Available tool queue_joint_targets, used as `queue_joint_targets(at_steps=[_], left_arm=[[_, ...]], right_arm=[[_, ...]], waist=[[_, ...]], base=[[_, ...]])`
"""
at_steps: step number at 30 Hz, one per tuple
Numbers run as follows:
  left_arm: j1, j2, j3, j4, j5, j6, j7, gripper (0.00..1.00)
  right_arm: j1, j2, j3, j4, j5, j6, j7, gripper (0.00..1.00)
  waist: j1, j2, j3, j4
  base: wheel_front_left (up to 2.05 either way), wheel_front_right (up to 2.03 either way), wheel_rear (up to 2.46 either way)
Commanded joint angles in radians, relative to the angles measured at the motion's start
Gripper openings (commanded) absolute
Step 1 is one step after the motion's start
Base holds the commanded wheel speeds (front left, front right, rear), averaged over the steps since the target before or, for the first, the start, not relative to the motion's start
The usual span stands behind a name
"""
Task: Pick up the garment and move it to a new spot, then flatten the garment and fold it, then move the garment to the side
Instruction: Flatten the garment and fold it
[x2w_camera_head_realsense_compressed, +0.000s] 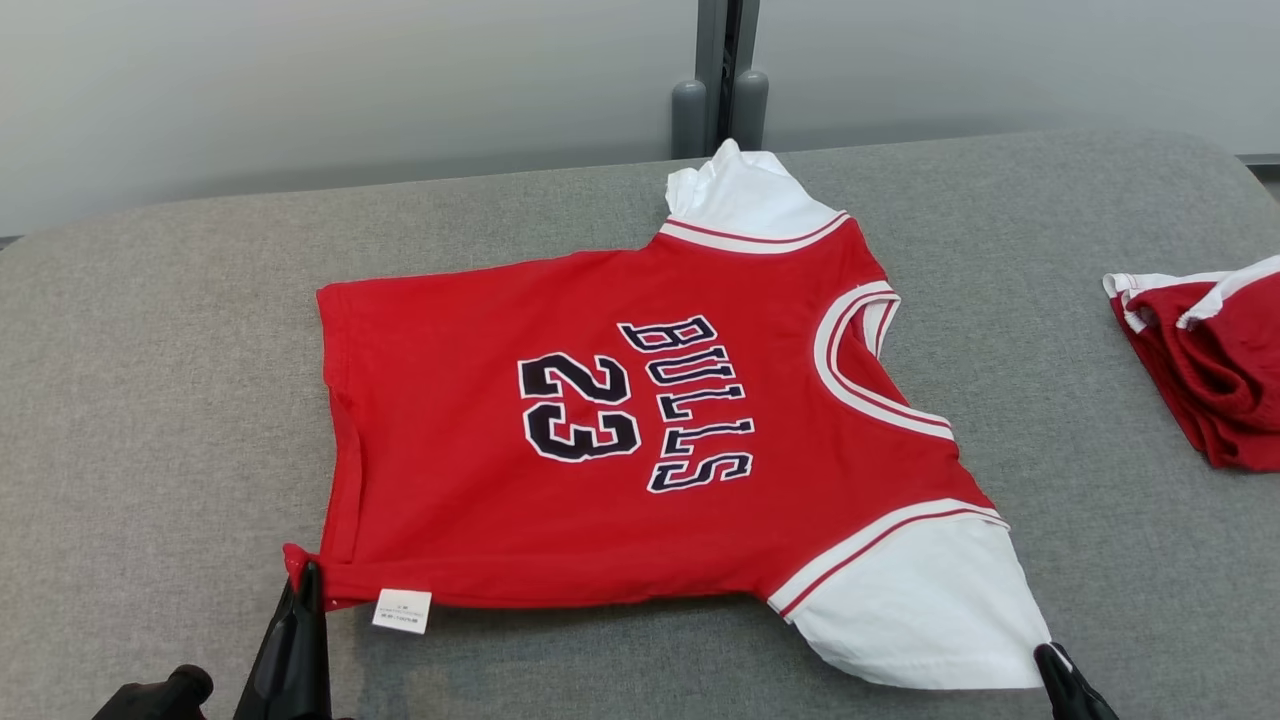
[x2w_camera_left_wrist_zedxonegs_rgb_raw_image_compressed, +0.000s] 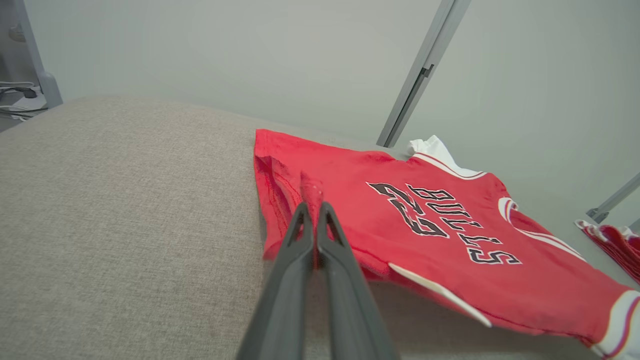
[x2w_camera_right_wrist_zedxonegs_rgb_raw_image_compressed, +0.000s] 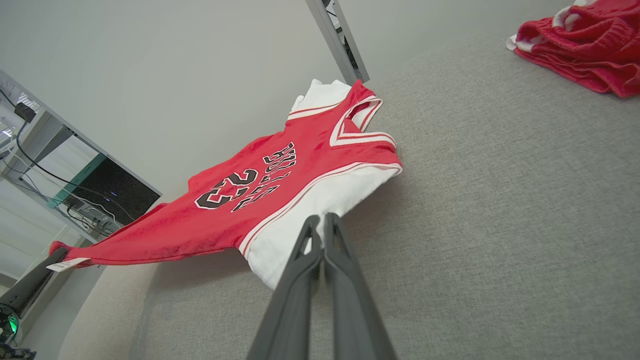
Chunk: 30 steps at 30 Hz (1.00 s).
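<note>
The garment (x2w_camera_head_realsense_compressed: 640, 430) is a red jersey with white sleeves and "BULLS 23" in black, spread on the grey cushion with its collar toward the right. My left gripper (x2w_camera_head_realsense_compressed: 305, 580) is shut on the garment's near hem corner (x2w_camera_left_wrist_zedxonegs_rgb_raw_image_compressed: 311, 192), next to a white label (x2w_camera_head_realsense_compressed: 402, 611). My right gripper (x2w_camera_head_realsense_compressed: 1048, 655) is shut on the tip of the near white sleeve (x2w_camera_right_wrist_zedxonegs_rgb_raw_image_compressed: 320, 225). The near edge of the garment (x2w_camera_right_wrist_zedxonegs_rgb_raw_image_compressed: 165, 240) hangs lifted between the two grippers, above the cushion. The far sleeve (x2w_camera_head_realsense_compressed: 735, 190) lies bunched near the back edge.
A second red and white garment (x2w_camera_head_realsense_compressed: 1205, 350) lies crumpled at the cushion's right edge. The grey cushion (x2w_camera_head_realsense_compressed: 160, 400) has rounded corners and ends at a pale wall with a grey post (x2w_camera_head_realsense_compressed: 720, 80). A desk with cables (x2w_camera_right_wrist_zedxonegs_rgb_raw_image_compressed: 75, 200) stands beyond the left side.
</note>
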Motion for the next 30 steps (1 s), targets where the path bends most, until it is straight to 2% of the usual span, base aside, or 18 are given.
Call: queue_joint_targets(at_steps=[1,9,15,22,30], left_arm=[[0.012,0.005,0.002,-0.033,0.012,0.014,0.01,0.0],[-0.022,0.012,-0.01,-0.084,0.023,0.033,0.047,0.0],[-0.125,0.029,-0.025,-0.071,0.035,0.028,0.081,0.0],[-0.262,0.058,-0.019,-0.011,0.025,0.031,0.141,0.0],[-0.342,0.055,-0.015,0.106,-0.004,0.023,0.146,0.0]], right_arm=[[0.008,0.007,-0.019,-0.02,-0.014,0.001,0.02,0.0],[-0.035,0.025,-0.059,-0.045,-0.012,0.001,0.073,0.0],[-0.158,0.012,-0.095,-0.018,0.04,0.001,0.095,0.0],[-0.4,-0.029,-0.097,0.081,0.08,0.001,0.135,0.0],[-0.626,-0.07,-0.023,0.266,0.12,0.001,0.139,0.0]], waist=[[0.0,0.0,0.0,0.003],[0.0,0.0,0.033,0.014],[0.0,0.0,0.088,0.019],[0.0,0.0,0.164,0.029],[0.0,0.0,0.222,0.042]], base=[[0.0,0.0,0.0],[0.0,0.0,0.0],[0.0,0.0,0.0],[0.0,0.0,0.0],[0.0,0.0,0.0]])
